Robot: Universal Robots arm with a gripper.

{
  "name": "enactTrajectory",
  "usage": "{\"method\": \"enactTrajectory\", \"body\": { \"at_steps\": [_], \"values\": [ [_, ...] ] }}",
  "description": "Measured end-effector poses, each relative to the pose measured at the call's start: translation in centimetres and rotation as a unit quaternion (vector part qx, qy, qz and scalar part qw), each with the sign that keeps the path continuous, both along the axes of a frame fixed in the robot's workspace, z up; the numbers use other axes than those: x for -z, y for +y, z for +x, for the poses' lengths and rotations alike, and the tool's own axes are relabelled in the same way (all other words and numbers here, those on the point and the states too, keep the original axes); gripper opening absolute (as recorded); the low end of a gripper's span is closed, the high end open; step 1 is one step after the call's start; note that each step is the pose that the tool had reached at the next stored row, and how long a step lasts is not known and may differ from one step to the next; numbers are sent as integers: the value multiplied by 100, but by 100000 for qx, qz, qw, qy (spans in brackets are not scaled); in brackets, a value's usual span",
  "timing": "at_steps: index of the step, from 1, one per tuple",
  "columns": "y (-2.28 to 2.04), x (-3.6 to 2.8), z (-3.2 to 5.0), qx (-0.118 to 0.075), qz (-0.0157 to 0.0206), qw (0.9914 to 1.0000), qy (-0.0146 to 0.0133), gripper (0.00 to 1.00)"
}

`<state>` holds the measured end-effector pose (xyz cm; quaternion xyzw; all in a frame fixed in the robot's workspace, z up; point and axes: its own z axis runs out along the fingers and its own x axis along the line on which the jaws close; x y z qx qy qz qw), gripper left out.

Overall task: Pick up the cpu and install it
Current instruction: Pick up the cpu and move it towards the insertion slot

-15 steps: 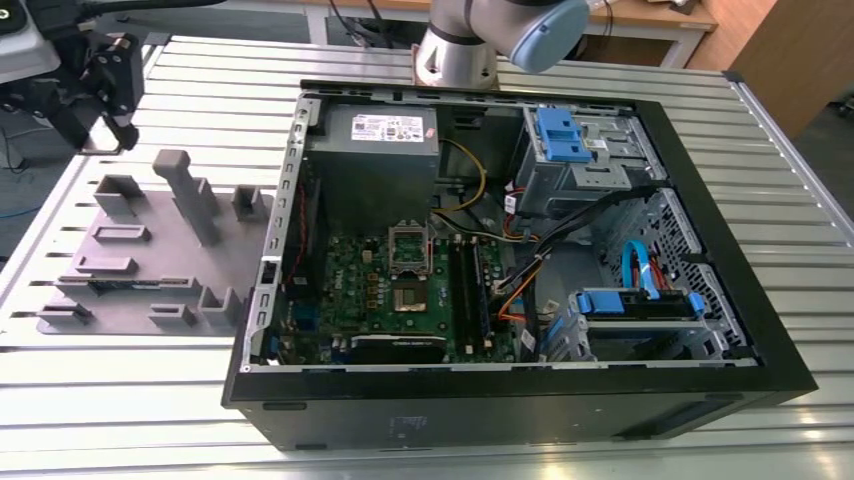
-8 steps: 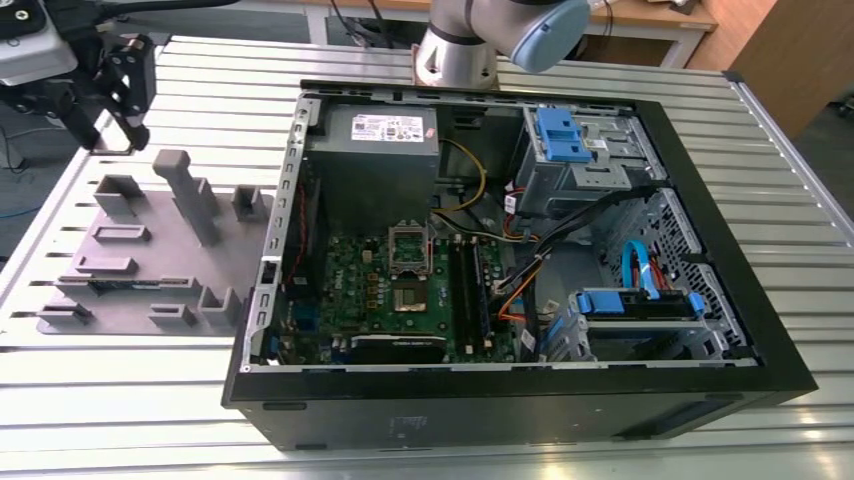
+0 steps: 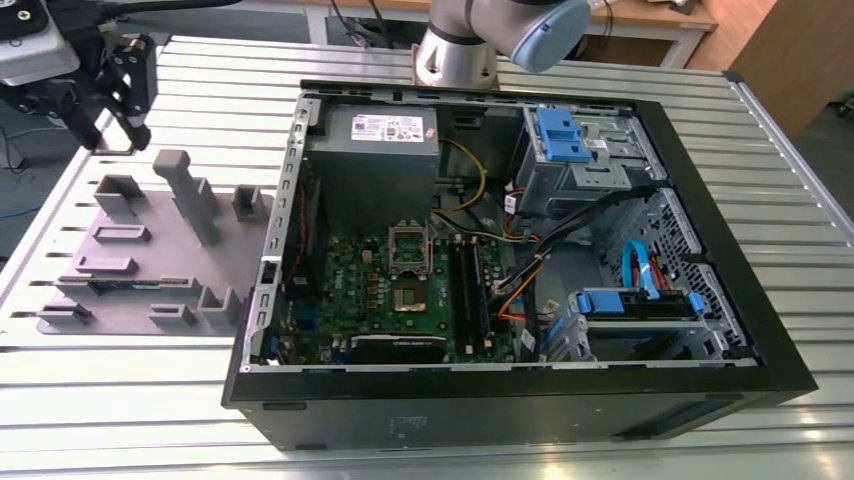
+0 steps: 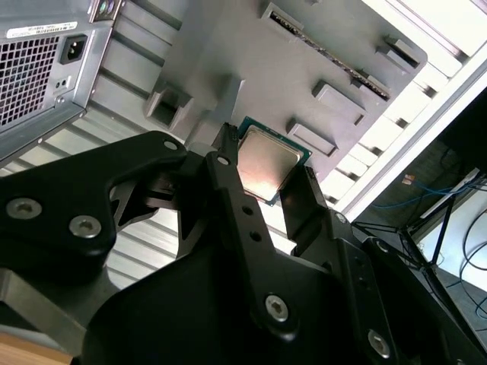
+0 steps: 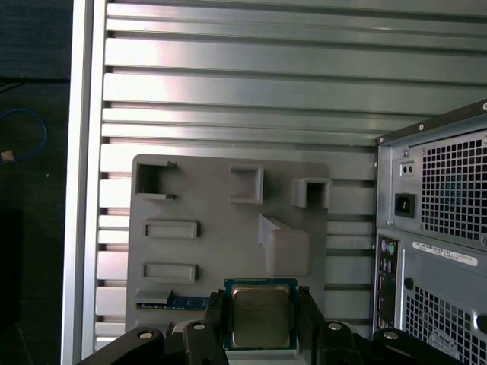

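Up beyond the grey fixture plate (image 3: 134,262), at the exterior view's left, the claw (image 3: 116,143) hangs clear above the slatted tabletop (image 3: 120,400). In both wrist views it is closed on the cpu (image 5: 261,315). The black fingers (image 4: 228,190) pinch two opposite edges, so the shiny metal top faces the cameras and the chip is held flat. I'd guess that suits lowering it level into a socket. It sits well above the plate, touching none of the blocks. Beside the plate lies the open computer case (image 3: 534,395), its green motherboard (image 3: 387,295) exposed, with the silver socket frame (image 3: 410,248) near the middle.
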<state>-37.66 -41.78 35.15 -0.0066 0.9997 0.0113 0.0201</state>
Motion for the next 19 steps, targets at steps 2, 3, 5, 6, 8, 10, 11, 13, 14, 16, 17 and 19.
{"method": "enactTrajectory", "body": {
  "at_steps": [2, 3, 5, 6, 8, 10, 11, 13, 14, 16, 17, 19],
  "values": [
    [-1, 0, 10, -1, -3, 100000, 4, 47],
    [0, 0, 16, 4, 1, 100000, -1, 47],
    [0, 0, 31, 4, -2, 100000, 3, 47],
    [0, 0, 39, 3, 0, 100000, -1, 47],
    [0, 0, 57, 2, -1, 100000, -1, 47],
    [0, 0, 74, 3, 0, 100000, -1, 47],
    [0, 0, 83, 3, 1, 100000, 0, 47],
    [0, 0, 101, 2, 0, 100000, 0, 47],
    [0, 0, 110, 4, -3, 100000, 3, 47],
    [0, 0, 128, 5, -2, 100000, 0, 47],
    [0, 0, 138, 4, 1, 100000, 1, 47],
    [0, 0, 159, 6, 1, 100000, 0, 47]
  ]
}}
